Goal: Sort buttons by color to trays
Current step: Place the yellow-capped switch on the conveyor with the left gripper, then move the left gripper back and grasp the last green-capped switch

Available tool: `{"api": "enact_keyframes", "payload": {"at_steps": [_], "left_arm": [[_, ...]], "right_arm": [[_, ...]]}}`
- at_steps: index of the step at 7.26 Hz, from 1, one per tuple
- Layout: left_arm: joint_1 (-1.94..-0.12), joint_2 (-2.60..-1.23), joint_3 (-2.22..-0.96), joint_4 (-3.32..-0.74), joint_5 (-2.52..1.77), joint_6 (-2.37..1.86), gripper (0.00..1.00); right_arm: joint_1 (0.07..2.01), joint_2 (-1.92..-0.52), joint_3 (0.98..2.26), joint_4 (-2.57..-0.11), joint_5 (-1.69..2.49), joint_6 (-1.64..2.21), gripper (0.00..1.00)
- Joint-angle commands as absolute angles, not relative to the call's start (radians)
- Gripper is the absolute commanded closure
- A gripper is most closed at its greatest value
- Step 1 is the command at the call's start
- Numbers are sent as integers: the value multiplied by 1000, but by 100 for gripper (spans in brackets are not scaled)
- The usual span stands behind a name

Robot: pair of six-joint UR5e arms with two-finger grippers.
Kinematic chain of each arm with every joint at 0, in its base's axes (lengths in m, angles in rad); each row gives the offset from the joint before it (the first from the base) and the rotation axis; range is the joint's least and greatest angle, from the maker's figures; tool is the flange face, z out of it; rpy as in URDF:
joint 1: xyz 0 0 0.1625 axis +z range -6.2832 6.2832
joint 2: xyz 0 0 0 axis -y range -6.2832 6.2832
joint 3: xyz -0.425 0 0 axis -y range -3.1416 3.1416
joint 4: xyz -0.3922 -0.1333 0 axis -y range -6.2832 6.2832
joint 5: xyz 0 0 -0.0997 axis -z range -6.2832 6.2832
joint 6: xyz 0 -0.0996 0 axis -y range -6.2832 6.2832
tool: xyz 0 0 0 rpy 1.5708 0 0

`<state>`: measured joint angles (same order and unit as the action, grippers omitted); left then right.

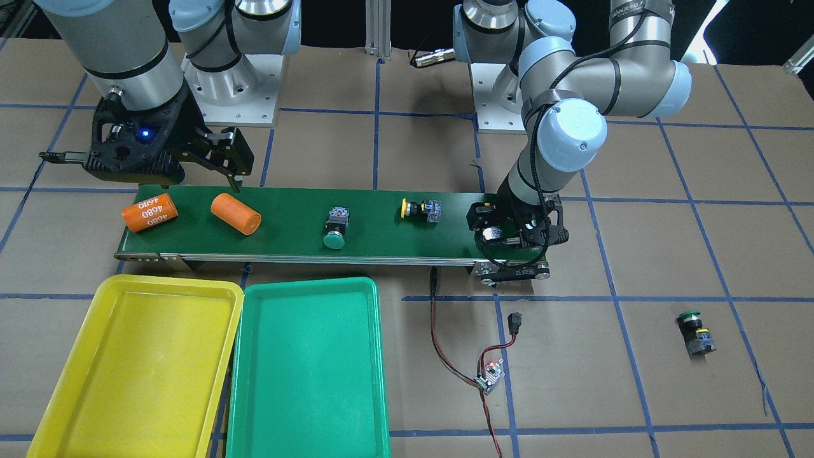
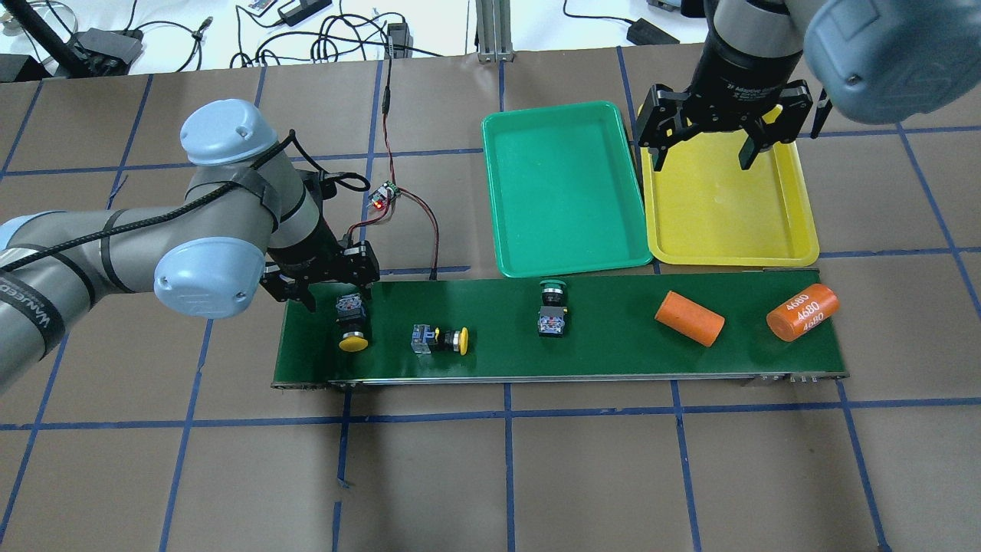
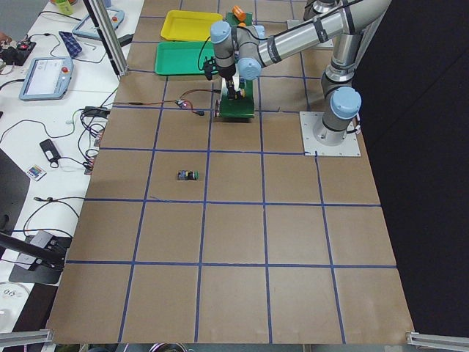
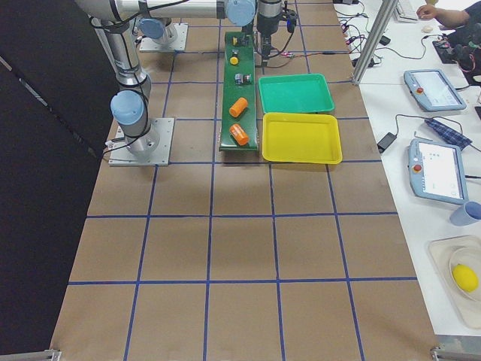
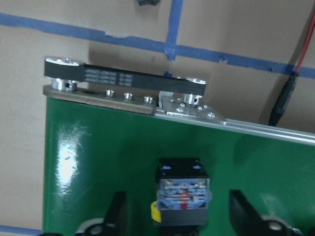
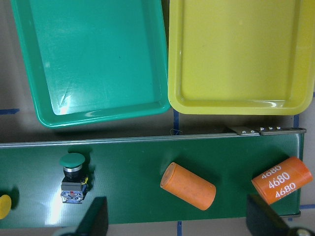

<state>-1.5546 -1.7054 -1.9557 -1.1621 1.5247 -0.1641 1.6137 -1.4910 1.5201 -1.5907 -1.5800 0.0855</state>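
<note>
Dark green belt (image 2: 613,353) runs across the brown table (image 2: 536,475), and three of the four buttons are sitting on it.

Left claw (image 2: 339,297) is down over the belt's end on the robot's left. Its fingers are spread wide with the first yellow button (image 2: 352,322) between them. The wrist cam shows a gap on both sides of the button's body, so nothing is pinched. That button lies on its side with the cap pointing toward the robot.

Second yellow button (image 2: 441,340) is a little further along the belt, also on its side, cap pointing toward the belt's middle. Belt green button (image 2: 552,307) lies near the middle with its cap toward the trays. Stray green button (image 1: 695,333) is off the belt altogether. It's out on the table, well past the left claw's end, on the operators' side.

Right claw (image 2: 703,159) hangs high over the belt's other end, fingers apart and holding nothing. Below it are a plain orange cylinder (image 2: 689,318) and a marked orange cylinder (image 2: 802,311) with 4680 printed on it, both lying on the belt.

Green tray (image 2: 563,184) and yellow tray (image 2: 728,222) sit side by side just past the belt's far edge, yellow at the cylinder end. All four buttons are outside the trays.
</note>
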Motion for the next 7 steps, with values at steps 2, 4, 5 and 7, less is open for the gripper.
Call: {"api": "enact_keyframes", "payload": {"at_steps": [2, 4, 5, 7], "left_arm": [[-1244, -1771, -1759, -1284, 1528, 168, 0], [-1036, -1979, -1621, -1211, 1516, 444, 0], [-1025, -2093, -1517, -1153, 1523, 478, 0], [-1023, -2239, -1348, -1149, 1526, 564, 0]], "right_arm": [[1614, -1491, 1520, -1591, -1580, 84, 0], [1614, -1491, 1520, -1591, -1580, 84, 0], [1614, -1491, 1520, -1591, -1580, 84, 0], [1614, -1491, 1520, -1591, -1580, 84, 0]]}}
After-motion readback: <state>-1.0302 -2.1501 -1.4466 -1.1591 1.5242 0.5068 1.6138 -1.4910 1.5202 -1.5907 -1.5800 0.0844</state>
